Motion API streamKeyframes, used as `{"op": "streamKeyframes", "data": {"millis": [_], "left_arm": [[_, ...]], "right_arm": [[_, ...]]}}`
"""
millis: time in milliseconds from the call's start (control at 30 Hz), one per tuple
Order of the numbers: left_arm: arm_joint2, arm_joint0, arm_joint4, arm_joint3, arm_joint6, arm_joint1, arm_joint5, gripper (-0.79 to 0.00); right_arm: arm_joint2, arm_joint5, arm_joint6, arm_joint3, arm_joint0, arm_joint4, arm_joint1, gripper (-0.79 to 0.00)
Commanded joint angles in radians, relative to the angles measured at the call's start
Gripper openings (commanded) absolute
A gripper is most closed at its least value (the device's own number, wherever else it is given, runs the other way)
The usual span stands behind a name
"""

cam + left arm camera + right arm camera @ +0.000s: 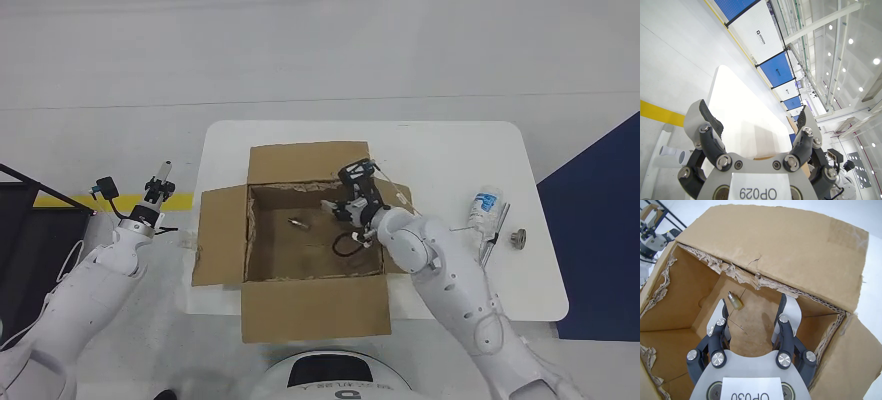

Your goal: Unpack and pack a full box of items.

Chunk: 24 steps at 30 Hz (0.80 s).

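You are looking at the box (300,160) sitting open in the middle of the table (450,150), its four flaps folded outward so an arm can come in from above. Your right gripper (753,301) is hanging over the opening on the box's right side and pointing down at its floor, jaws spread wide and holding nothing. That stance suits a pick or a placement just finished.

A small bottle (735,302) is lying on its side on the cardboard floor, just beside one fingertip as the right wrist view shows it. A black cable loop (345,248) is hanging from your right wrist.

A plastic bottle (483,208) and a small round metal piece (518,238) are resting on the table to the right of the box, apart from it, so the unpacking is looking partly done.

Your left gripper (753,108) is sitting off the table's left edge, jaws also wide and empty — likely parked clear of the box. For the small bottle, you would be lining the jaws across its body, since a thing lying like that could roll.
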Motion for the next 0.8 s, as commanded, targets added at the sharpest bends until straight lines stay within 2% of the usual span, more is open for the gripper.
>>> {"op": "streamKeyframes", "data": {"millis": [0,333,500,533,600,667,767], "left_arm": [[0.000,0.000,0.000,0.000,0.000,0.000,0.000,0.000],[0.000,0.000,0.000,0.000,0.000,0.000,0.000,0.000],[0.000,0.000,0.000,0.000,0.000,0.000,0.000,0.000],[0.000,0.000,0.000,0.000,0.000,0.000,0.000,0.000],[0.000,0.000,0.000,0.000,0.000,0.000,0.000,0.000],[0.000,0.000,0.000,0.000,0.000,0.000,0.000,0.000],[0.000,0.000,0.000,0.000,0.000,0.000,0.000,0.000]], "right_arm": [[0.017,0.030,-0.021,-0.009,-0.001,-0.010,0.001,-0.231],[0.087,0.082,-0.087,-0.060,-0.038,0.019,0.005,-0.262],[0.184,-0.077,-0.168,-0.159,-0.127,0.109,0.022,-0.157],[0.210,-0.100,-0.190,-0.176,-0.152,0.117,0.026,-0.219],[0.263,-0.128,-0.242,-0.207,-0.199,0.138,0.033,-0.231],[0.297,-0.161,-0.282,-0.227,-0.233,0.170,0.036,0.000],[0.299,-0.181,-0.286,-0.232,-0.239,0.184,0.037,0.000]]}}
